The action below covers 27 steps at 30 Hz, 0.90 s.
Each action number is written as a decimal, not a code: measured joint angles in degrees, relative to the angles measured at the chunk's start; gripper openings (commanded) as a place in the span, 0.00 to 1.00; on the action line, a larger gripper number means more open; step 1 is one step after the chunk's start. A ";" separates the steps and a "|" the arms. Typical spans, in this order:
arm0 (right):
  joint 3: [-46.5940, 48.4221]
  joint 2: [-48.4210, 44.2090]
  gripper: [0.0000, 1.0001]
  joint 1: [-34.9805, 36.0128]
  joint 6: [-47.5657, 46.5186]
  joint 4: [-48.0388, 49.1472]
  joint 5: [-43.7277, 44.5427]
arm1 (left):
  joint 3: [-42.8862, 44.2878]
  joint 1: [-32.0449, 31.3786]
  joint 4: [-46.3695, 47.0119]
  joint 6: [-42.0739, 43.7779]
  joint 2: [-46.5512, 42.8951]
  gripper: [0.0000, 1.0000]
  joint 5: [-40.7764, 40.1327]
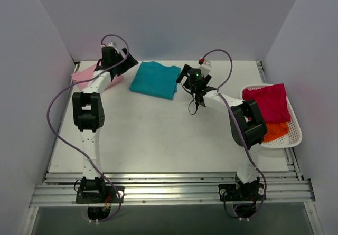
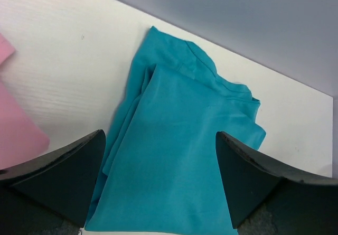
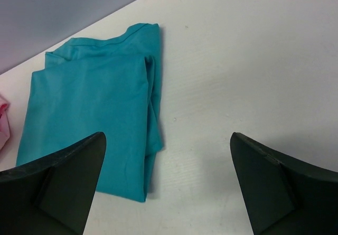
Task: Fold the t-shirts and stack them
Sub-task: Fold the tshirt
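While left gripper (image 1: 125, 60) and right gripper (image 1: 189, 77) hang spread, empty, folded teal t-shirt (image 1: 155, 80) lies between them, far centre of table (image 1: 158, 134).

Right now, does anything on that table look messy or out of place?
Only slightly: the folded teal t-shirt lies askew, its layers uneven along one edge, beside the pink t-shirt rather than stacked on it.
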 measured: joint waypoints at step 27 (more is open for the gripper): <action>-20.94 -17.31 1.00 -2.89 2.58 4.63 0.61 | 7.93 -7.23 -1.51 2.43 13.64 0.02 4.31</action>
